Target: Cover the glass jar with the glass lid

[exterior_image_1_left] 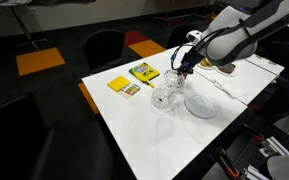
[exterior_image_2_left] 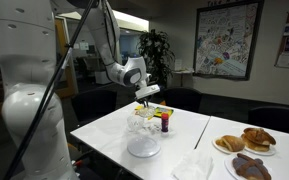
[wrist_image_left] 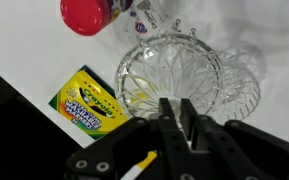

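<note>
Seemingly midway: glass lid (wrist_image_left: 169,70) apparently pinched in narrow pincer (wrist_image_left: 174,108), held above counter (exterior_image_1_left: 134,130), near crayon box (wrist_image_left: 89,100). Not yet set on glass jar (exterior_image_2_left: 144,146), standing uncovered underneath. Left: lowering, seating, releasing. Round, clear, cut-patterned, nearly see-through.

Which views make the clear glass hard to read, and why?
Wrist view: the glass jar shows its cut pattern clearly, though the white table is blown out and the gripper sits dark and soft. In both exterior views the jar is small and faint against the bright tabletop.
</note>
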Action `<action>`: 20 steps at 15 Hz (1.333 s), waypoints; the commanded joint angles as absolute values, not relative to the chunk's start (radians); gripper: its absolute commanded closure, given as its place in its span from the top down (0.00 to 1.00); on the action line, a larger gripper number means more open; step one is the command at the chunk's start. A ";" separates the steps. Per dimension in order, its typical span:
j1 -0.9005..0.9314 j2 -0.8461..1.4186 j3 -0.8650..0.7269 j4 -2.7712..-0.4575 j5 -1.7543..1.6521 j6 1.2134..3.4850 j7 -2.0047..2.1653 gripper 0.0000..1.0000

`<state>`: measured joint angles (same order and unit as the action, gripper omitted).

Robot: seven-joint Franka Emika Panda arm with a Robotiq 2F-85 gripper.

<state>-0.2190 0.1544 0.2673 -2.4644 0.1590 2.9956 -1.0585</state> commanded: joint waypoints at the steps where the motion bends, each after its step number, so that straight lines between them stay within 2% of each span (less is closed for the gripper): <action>1: -0.285 0.231 0.356 -2.356 0.261 2.928 -1.246 0.04; 7: -0.333 0.293 0.448 -2.302 0.354 2.854 -1.409 0.04; 13: -0.226 0.283 0.399 -2.310 0.337 2.795 -1.424 0.04; 20: -0.109 0.295 0.265 -2.330 0.174 2.795 -1.299 0.04</action>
<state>-0.1497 0.2967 0.3200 -2.3251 0.2336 2.8020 -1.3401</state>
